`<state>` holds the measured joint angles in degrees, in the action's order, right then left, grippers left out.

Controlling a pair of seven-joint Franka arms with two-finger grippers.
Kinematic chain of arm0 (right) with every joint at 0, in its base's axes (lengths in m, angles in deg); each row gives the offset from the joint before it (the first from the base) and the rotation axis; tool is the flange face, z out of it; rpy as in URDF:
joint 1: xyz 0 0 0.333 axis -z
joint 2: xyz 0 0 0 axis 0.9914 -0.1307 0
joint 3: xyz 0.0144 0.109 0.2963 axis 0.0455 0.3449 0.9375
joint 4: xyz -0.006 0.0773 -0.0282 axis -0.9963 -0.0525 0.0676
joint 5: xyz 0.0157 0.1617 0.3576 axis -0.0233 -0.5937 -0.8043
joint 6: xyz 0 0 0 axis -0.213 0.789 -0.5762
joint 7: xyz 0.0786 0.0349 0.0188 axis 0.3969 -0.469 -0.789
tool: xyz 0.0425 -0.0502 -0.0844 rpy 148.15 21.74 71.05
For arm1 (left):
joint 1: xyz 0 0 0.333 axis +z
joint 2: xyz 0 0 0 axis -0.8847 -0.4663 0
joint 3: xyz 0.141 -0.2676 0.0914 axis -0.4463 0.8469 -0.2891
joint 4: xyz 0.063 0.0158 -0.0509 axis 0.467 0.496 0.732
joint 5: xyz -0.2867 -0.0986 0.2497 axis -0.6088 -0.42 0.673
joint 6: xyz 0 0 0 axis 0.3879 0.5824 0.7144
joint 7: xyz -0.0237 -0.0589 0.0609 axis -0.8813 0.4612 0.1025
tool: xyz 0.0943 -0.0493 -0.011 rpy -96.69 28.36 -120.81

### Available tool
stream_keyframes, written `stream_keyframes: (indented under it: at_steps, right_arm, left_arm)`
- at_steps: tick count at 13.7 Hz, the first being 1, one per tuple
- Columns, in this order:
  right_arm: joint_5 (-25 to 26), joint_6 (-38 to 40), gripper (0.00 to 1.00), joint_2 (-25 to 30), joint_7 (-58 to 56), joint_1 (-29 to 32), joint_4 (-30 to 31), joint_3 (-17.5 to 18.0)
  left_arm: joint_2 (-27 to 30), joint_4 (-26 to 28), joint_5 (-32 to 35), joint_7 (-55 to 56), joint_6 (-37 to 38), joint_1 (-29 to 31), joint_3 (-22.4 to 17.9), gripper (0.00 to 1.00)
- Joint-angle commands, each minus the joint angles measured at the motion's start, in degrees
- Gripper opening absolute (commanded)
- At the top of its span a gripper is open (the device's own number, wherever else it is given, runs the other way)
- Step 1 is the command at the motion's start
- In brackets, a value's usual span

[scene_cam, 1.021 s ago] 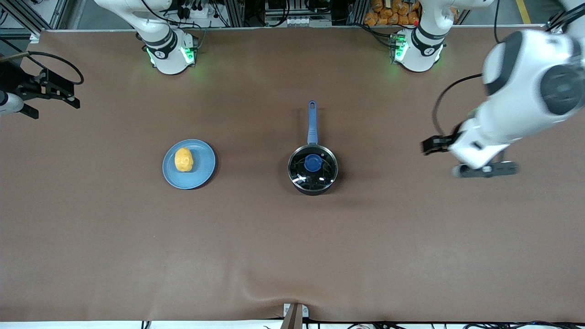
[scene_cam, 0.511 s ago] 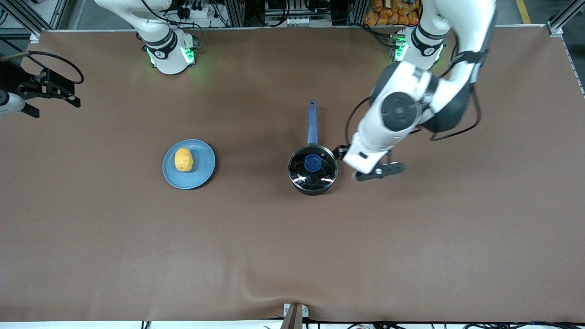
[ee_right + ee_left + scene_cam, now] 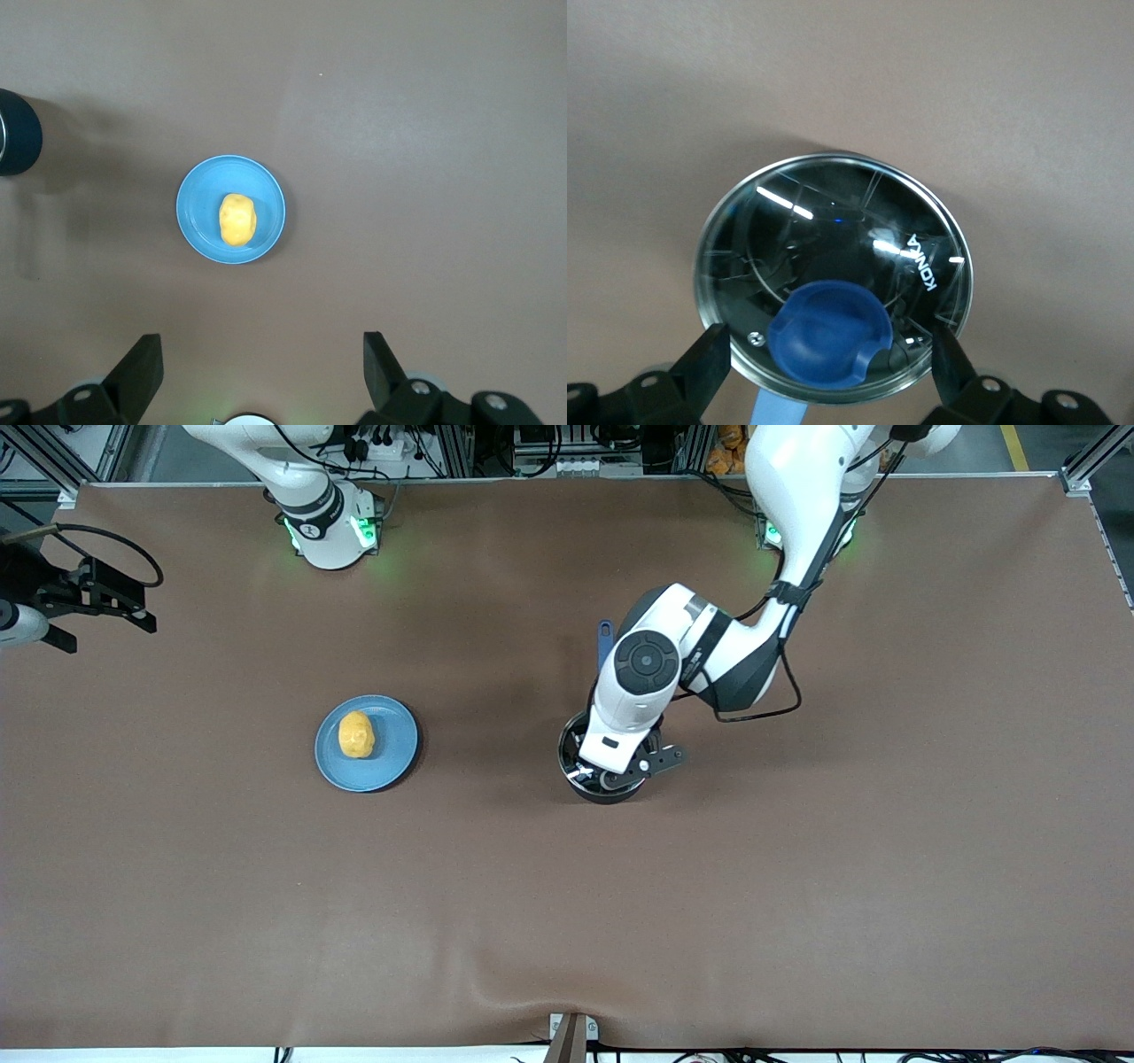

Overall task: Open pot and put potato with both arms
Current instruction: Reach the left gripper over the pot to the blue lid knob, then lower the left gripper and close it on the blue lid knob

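The black pot stands mid-table, its blue handle pointing toward the robots' bases. Its glass lid with the blue knob is on it. My left gripper hovers over the lid, open, and in the left wrist view its fingers stand on either side of the knob without touching it. The yellow-orange potato lies on a light-blue plate toward the right arm's end. My right gripper waits open, high over the right arm's end; its wrist view shows the potato.
The brown table cover has a wrinkle at its front edge. The plate and part of the pot show in the right wrist view. Aluminium framing and cables run along the edge by the bases.
My left arm has swung in from the left arm's end of the table and now hovers over the pot's lid. The right arm, pot, plate and potato have not moved.
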<state>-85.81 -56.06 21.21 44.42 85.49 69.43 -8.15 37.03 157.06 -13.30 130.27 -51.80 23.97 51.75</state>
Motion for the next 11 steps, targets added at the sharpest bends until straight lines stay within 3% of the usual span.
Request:
stream_keyframes:
  at_steps: [1,11]
  right_arm:
    - [-0.04,0.71,1.00,0.03,0.84,0.34,-0.45,0.28]
    - [-0.13,0.80,1.00,0.03,0.92,0.34,-0.36,0.28]
  left_arm:
    - [-1.62,-1.76,-0.53,1.33,-0.57,-1.22,-0.99,1.00]
    - [-3.21,-1.23,2.71,-1.12,-0.22,-2.45,-0.82,1.00]
